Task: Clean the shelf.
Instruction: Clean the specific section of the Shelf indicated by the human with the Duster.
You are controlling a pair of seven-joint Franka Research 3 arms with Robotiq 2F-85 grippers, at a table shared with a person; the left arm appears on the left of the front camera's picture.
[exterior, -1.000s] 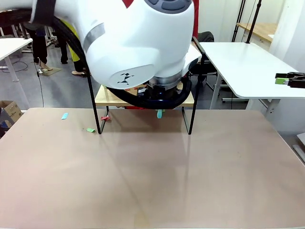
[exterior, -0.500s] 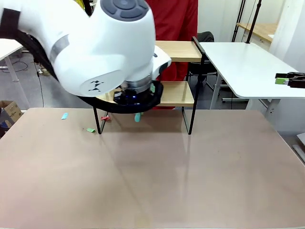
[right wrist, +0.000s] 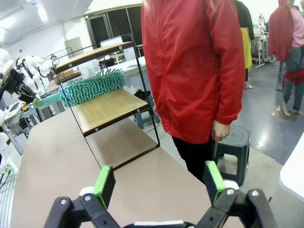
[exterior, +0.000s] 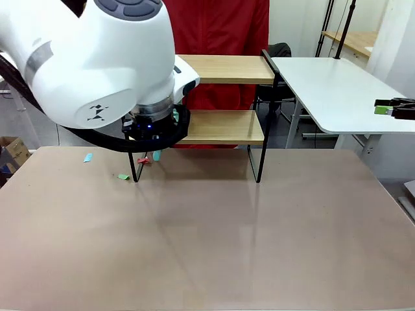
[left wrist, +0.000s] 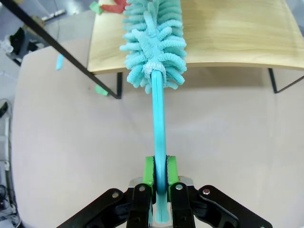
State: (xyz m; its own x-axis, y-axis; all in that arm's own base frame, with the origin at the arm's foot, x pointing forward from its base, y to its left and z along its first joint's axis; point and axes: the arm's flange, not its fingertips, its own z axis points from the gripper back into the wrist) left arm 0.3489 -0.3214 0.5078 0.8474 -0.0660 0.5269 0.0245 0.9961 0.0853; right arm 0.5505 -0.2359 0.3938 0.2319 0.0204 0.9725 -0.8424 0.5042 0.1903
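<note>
Plainly, the left jaws pinch the teal duster [left wrist: 154, 38] low on its slim, stiff handle, soft head over the shelf's [exterior: 224, 126] lower board, upper centre of the front view. Light and thin-framed, it may slide if pushed. Right jaws gape, empty.

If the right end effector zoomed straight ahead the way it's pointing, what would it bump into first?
Probably the person in the red jacket standing beside the table. Its path passes close to the shelf's black corner post, so it might clip that first; depth is unclear.
</note>
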